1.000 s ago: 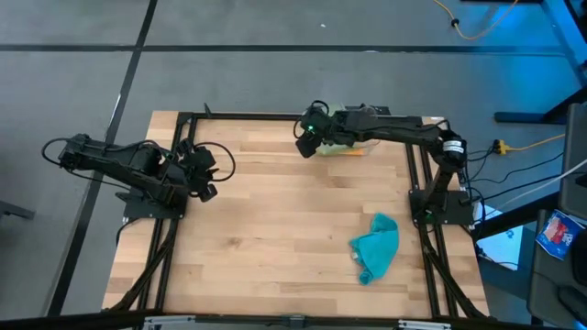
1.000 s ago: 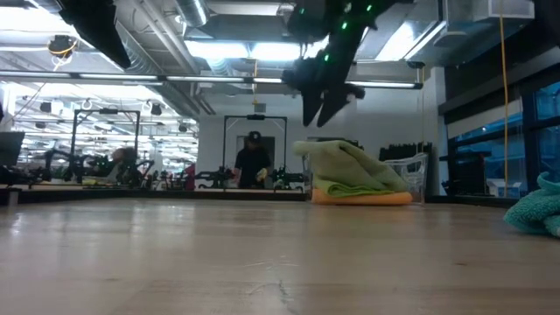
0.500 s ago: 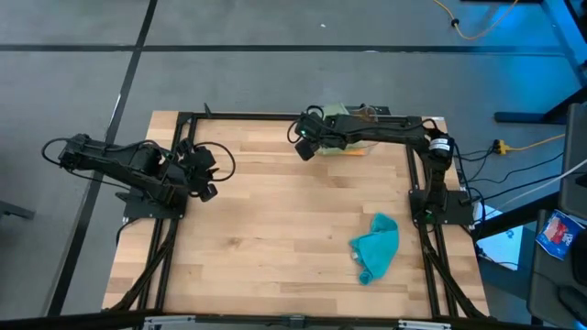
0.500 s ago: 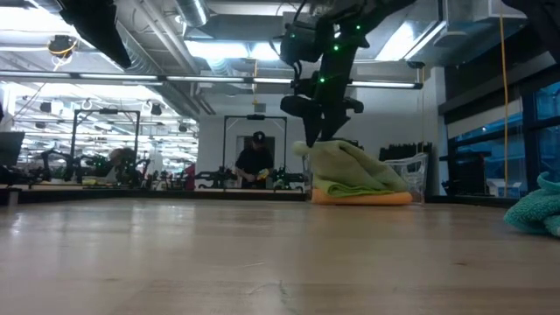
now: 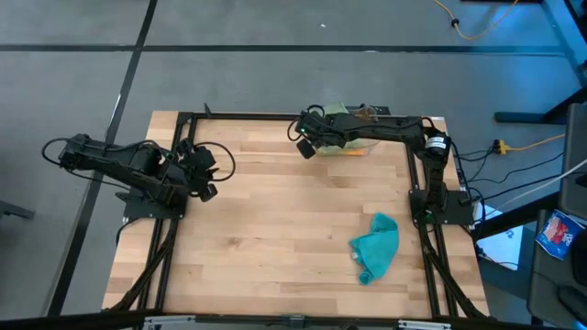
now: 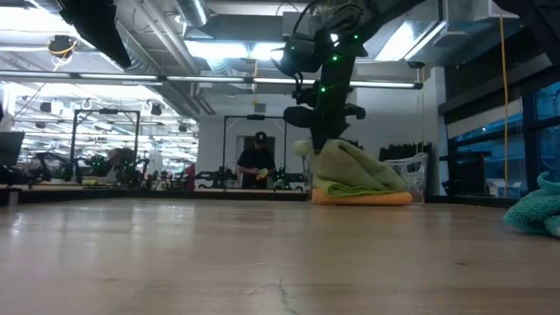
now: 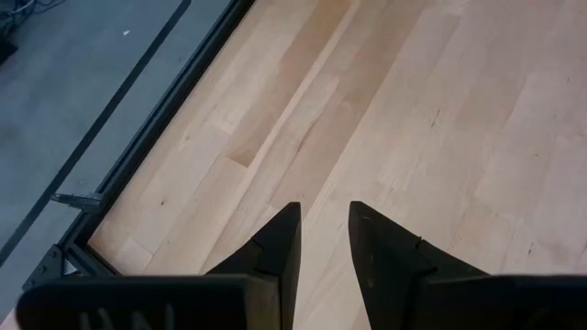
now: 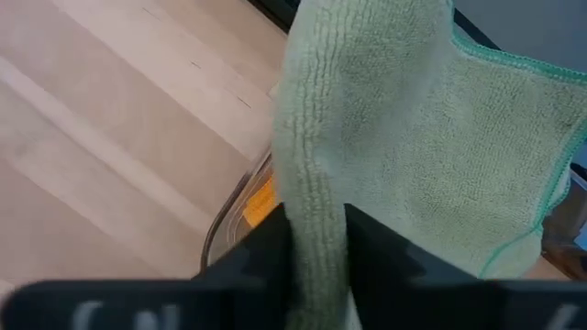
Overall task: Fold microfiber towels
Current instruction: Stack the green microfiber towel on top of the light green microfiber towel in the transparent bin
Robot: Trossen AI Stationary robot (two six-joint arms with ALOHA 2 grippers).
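Note:
A pile of towels lies at the table's far edge. The pale sage green towel [image 6: 359, 166] is crumpled on top, a lime green towel [image 6: 346, 186] is under it, and an orange towel [image 6: 367, 199] is at the bottom. My right gripper [image 8: 318, 229] is at the pile's left end, closing on the sage towel [image 8: 404, 119]. The teal towel [image 5: 376, 247] lies bunched on the table's near right part. My left gripper [image 7: 325, 220] hovers over the table's left side, open, with nothing between its fingers. My right gripper is closing on a raised fold of the sage towel [image 8: 316, 197] between its two fingers, at the pile's left end. The fingers slant down onto it from above. The rest of the towel lies slack on the pile behind the fingers.
A clear curved rim [image 8: 227, 218] shows beside the orange towel, under the pile. Bare wooden tabletop [image 5: 275, 220] spreads between the arms. Black frame rails [image 5: 183, 137] run along the table's sides. A person [image 6: 256, 166] stands far behind the table.
My right gripper has come down toward the pile's left end and is closing on the sage towel's raised fold. The towels have stayed where they were.

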